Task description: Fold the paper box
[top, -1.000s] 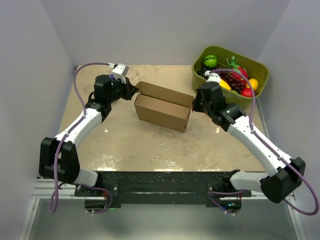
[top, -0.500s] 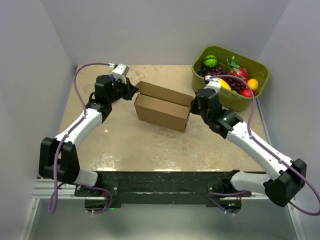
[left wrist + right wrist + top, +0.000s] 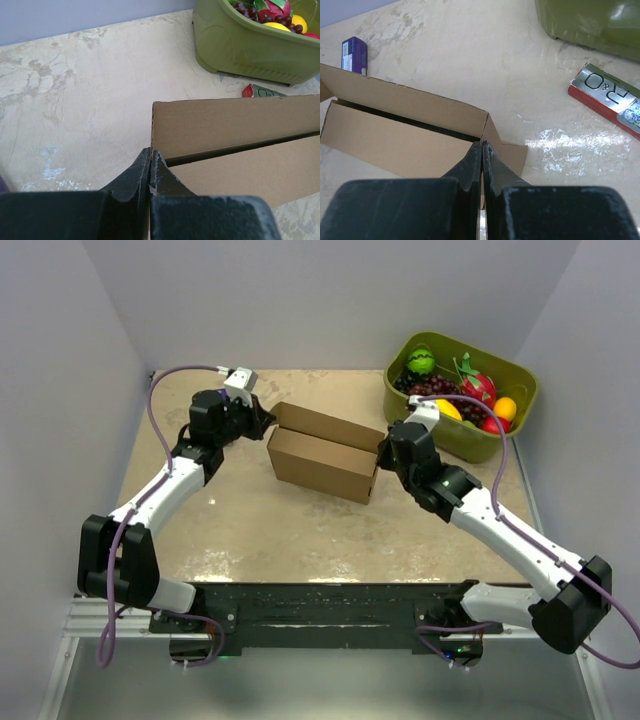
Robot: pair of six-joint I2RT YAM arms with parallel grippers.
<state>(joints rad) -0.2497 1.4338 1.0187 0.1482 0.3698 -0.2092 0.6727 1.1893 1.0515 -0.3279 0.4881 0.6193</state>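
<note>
Your left claw (image 3: 150, 155), pressed together, met the paper box (image 3: 322, 464) at its left end, right claw (image 3: 482, 146) likewise opposite, seemingly steadying it for folding

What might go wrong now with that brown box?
The left tool and right tool, both shut, sit at opposite ends of the paper box; uneven pushing may slide or twist it instead of folding it. The loose end flap by the right tool might crumple. The right tool might knock the red packet lying near the green bin.
</note>
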